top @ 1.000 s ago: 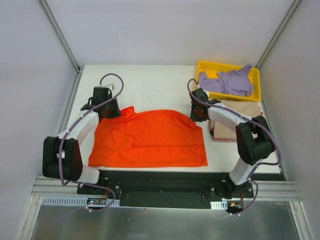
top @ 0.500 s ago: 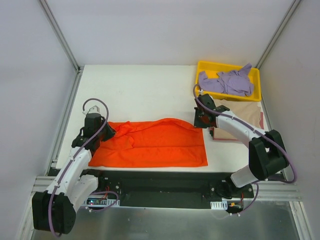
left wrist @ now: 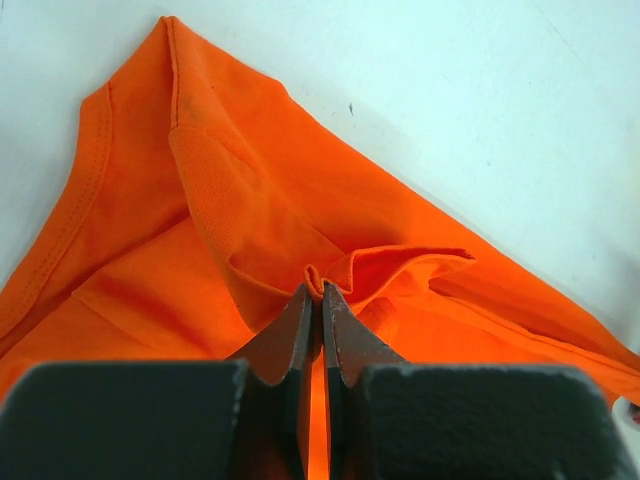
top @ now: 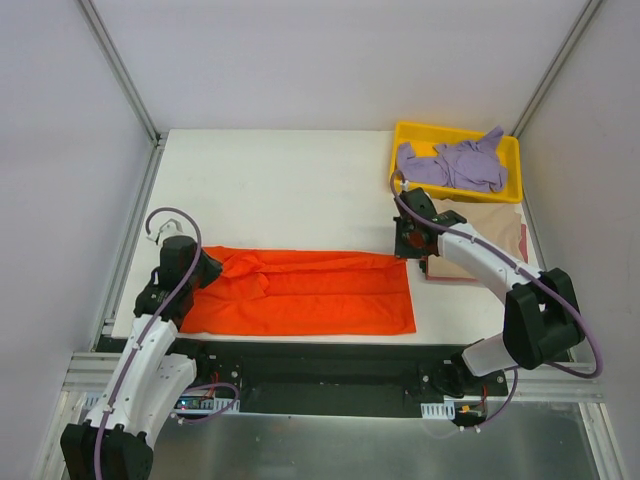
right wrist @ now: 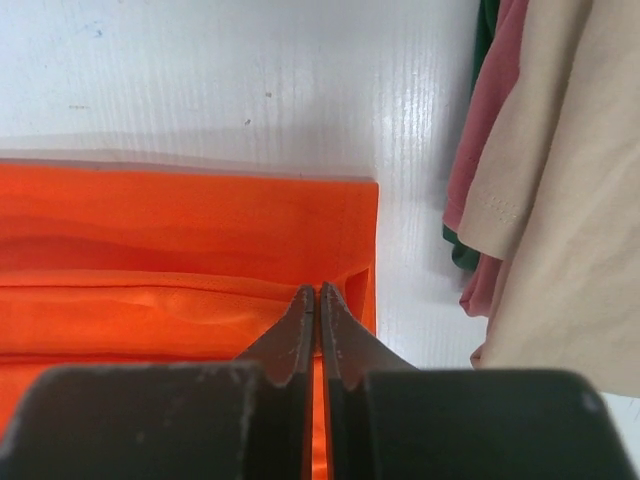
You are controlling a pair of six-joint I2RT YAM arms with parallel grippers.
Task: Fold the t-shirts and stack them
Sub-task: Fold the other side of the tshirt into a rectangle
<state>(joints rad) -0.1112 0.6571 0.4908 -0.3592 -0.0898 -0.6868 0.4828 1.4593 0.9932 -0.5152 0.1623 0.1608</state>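
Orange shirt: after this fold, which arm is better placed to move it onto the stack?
Right, likely: right gripper pinches the orange shirt beside the tan-topped stack; left gripper holds its opposite end.

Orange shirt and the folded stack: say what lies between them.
Between the orange shirt and the stack, only bare white table, clear in the right wrist view.

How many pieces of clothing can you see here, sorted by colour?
orange shirt: 1
purple cloth heaped in yellow tray: at least 1
tan shirt: 1
pink-red cloth under it: 1
dark green cloth: 1
Total: at least 5
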